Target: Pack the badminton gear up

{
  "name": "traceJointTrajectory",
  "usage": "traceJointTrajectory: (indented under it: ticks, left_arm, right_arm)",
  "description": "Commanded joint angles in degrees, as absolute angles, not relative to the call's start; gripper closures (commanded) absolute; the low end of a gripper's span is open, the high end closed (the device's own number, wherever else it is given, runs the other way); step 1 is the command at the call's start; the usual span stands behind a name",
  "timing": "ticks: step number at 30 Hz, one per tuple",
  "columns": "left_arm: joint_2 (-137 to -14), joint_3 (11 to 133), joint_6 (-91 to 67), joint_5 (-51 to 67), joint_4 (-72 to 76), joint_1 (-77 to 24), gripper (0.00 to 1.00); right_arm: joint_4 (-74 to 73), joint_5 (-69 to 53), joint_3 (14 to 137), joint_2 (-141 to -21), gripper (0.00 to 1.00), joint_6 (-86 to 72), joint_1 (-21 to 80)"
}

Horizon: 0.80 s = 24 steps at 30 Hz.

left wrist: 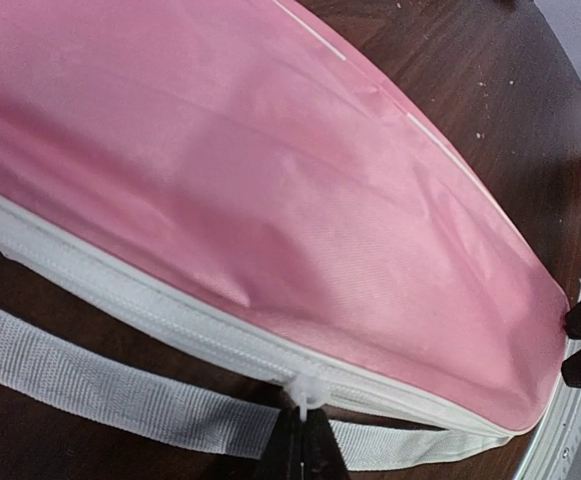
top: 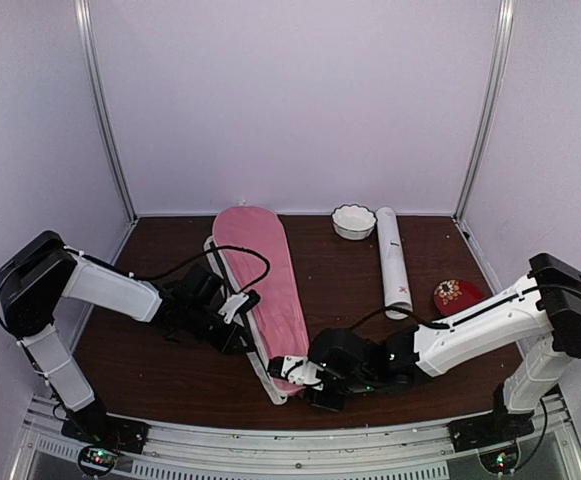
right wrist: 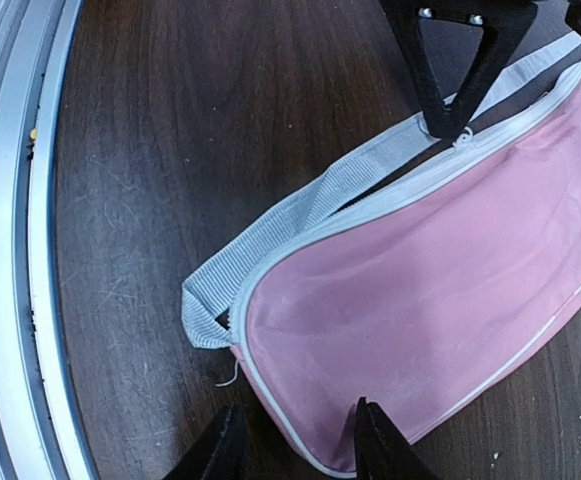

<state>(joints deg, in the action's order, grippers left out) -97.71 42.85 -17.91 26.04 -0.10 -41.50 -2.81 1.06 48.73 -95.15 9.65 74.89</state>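
The long pink racket-shaped cover [top: 265,290] lies flat on the table, narrow end toward me. My left gripper [top: 238,338] is shut on the white zipper pull [left wrist: 310,392] on the cover's [left wrist: 270,200] left edge, its tips [left wrist: 305,428] pinched together. My right gripper [top: 295,375] is open at the narrow end [right wrist: 420,290]: one finger [right wrist: 375,440] rests on the pink fabric, the other [right wrist: 215,450] sits on the table beside it. The long white tube [top: 392,262] lies at the back right. The rackets and shuttlecocks are not in view.
A white woven strap [left wrist: 90,385] runs along the cover's zipper side, looping at the narrow end [right wrist: 290,215]. A small white scalloped bowl [top: 353,221] stands at the back by the tube. A red patterned dish [top: 456,296] sits at the right. The table's metal front rail [right wrist: 30,300] is close.
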Motion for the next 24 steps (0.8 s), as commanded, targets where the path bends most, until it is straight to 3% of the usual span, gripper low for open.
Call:
traceJointTrajectory:
  ticks: [1, 10, 24]
  left_arm:
    - [-97.52, 43.49, -18.18, 27.51, 1.27, -40.96, 1.0]
    - [-94.36, 39.45, -20.31, 28.32, 2.68, -41.29, 1.0]
    - [-86.54, 29.96, -28.22, 29.79, 5.8, -48.44, 1.0]
  right_arm:
    - [-1.8, 0.17, 51.68, -97.67, 0.61, 13.61, 75.66]
    - [-3.99, 3.8, 57.76, -104.33, 0.76, 13.28, 75.95]
    - [-5.75, 7.34, 63.0, -110.05, 0.8, 9.05, 75.06]
